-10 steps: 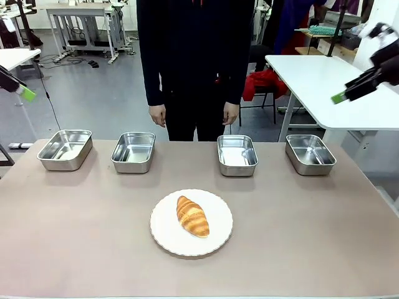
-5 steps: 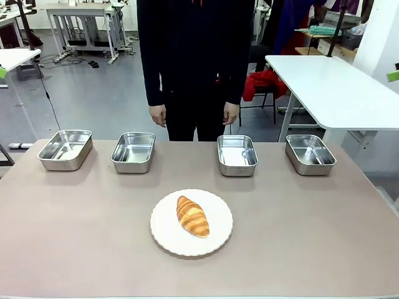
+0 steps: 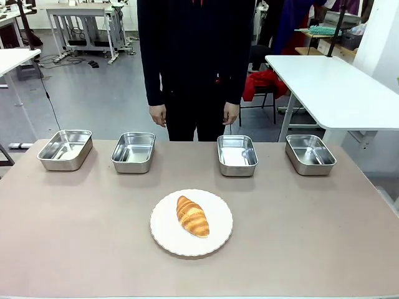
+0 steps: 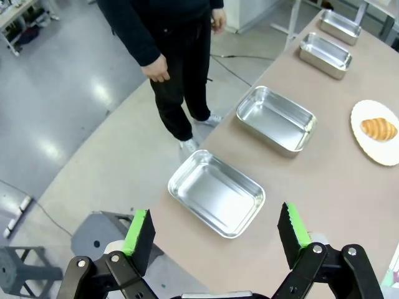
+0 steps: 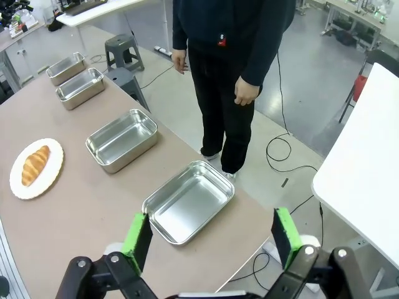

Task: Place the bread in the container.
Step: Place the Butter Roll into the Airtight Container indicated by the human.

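The bread [image 3: 192,216], a golden-brown croissant, lies on a round white plate [image 3: 168,232] at the table's middle front. Several identical steel trays stand empty in a row at the far edge; which one is the container I cannot tell. In the left wrist view my left gripper [image 4: 215,232] hangs open and empty, high above the end tray [image 4: 216,193], with the bread [image 4: 379,129] far off. Across the table my right gripper [image 5: 211,238] is also open and empty, high over the opposite end tray [image 5: 188,201], the bread [image 5: 35,164] far away.
A person stands at the far side behind the middle trays [image 3: 133,151] [image 3: 237,154], hands [image 3: 158,115] hanging at the sides. The end trays [image 3: 65,149] [image 3: 310,154] sit near the table's corners. A white side table [image 3: 330,81] stands at the back right.
Both grippers have drawn back out of the front picture, the left off the left side, the right off the upper right. Bread, plate, trays and person have not moved.
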You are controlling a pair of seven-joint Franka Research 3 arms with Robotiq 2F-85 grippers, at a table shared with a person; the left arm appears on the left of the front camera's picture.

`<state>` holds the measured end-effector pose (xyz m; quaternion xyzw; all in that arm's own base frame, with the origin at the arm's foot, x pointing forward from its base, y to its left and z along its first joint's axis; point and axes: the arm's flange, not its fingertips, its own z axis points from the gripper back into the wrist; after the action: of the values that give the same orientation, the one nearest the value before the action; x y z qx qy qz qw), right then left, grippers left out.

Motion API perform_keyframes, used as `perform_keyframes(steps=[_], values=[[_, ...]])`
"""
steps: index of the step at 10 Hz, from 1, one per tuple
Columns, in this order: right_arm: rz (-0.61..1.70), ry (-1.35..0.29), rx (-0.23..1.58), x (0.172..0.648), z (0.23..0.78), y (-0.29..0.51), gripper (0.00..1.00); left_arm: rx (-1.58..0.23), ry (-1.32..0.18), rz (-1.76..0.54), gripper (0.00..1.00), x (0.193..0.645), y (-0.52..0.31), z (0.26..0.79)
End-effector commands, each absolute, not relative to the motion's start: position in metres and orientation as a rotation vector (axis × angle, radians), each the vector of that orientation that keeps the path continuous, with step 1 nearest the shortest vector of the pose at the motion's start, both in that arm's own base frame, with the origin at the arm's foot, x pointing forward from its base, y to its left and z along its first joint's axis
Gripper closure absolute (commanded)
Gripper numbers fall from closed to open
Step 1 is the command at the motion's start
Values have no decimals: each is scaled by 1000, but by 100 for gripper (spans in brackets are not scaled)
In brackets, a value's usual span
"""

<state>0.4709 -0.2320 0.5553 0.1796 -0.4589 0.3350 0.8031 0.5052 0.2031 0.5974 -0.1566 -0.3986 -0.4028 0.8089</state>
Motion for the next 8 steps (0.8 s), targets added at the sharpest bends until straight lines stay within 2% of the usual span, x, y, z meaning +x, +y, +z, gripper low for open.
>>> perform_keyframes(steps=[1,8], values=[[709,-1023,380,476,558,-234,0,-334,-917,-870,0,507,200,599],[718,-1024,378,476,565,-230,0,-306,-954,-832,0,503,202,608]])
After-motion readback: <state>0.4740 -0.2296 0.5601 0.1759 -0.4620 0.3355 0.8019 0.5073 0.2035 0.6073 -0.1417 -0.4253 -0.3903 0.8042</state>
